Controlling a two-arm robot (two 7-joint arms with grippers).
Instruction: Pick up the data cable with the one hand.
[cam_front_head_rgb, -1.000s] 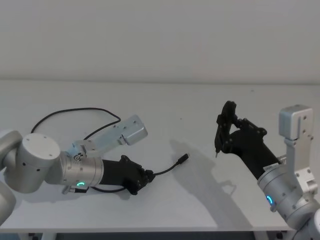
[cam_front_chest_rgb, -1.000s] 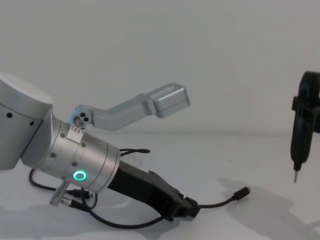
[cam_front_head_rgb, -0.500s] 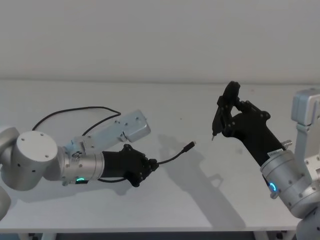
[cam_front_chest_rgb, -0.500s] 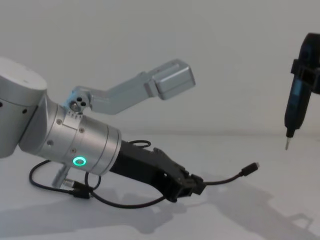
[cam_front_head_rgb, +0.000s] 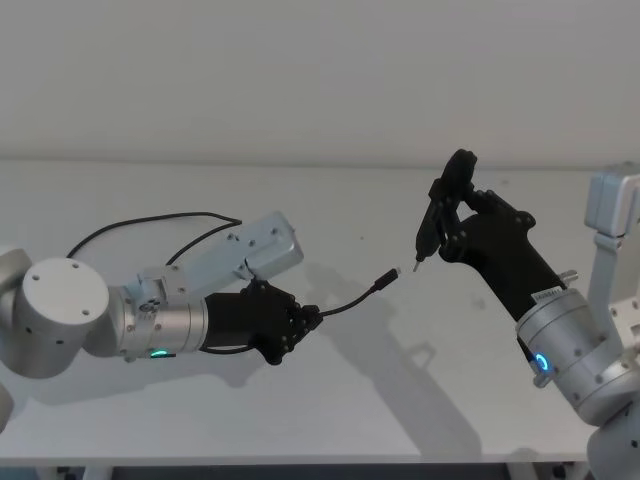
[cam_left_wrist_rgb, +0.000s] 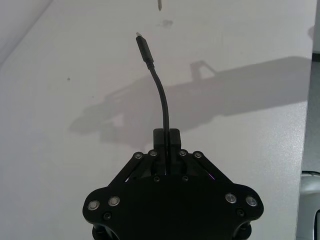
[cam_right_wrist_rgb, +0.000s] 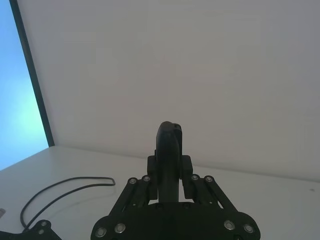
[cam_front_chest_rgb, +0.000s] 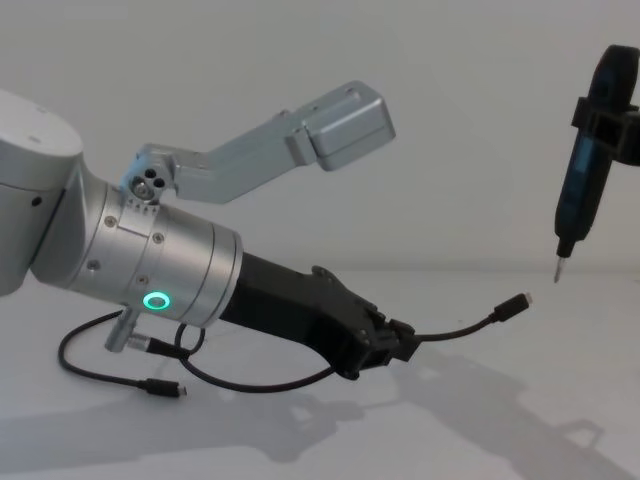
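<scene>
Table (cam_front_head_rgb: 330, 420): white, matte, bearing most of the cable's slack at the robot's left. Left arm: thick silver wrist with green ring, low over the table; left gripper (cam_front_head_rgb: 308, 320) clamped on the data cable (cam_front_chest_rgb: 455, 331) a short way behind its free end, fingers (cam_left_wrist_rgb: 166, 137) closed tight around the cord with no gap showing between them. Right arm: raised at the right; right gripper (cam_front_head_rgb: 452, 215) closed on a slim pen-shaped tool (cam_front_chest_rgb: 580, 190), tip pointing down and hanging just beside the cable's lifted plug (cam_front_head_rgb: 385, 281), not touching it. Data cable: gripped section arcs up and forward clear of the table; the remainder trails back under the left wrist, loops across the surface and ends in a second plug (cam_front_chest_rgb: 165, 389) lying flat. Step in hand, by judgement: grasp made, lift begun; pickup partly complete. Next move, by judgement: bring the cable's lifted plug right up to the tool tip, holding the pinch firm so the thin cord does not slip. Obscured: the cable's run beneath the left wrist; the plug's connector type is too small to tell.
</scene>
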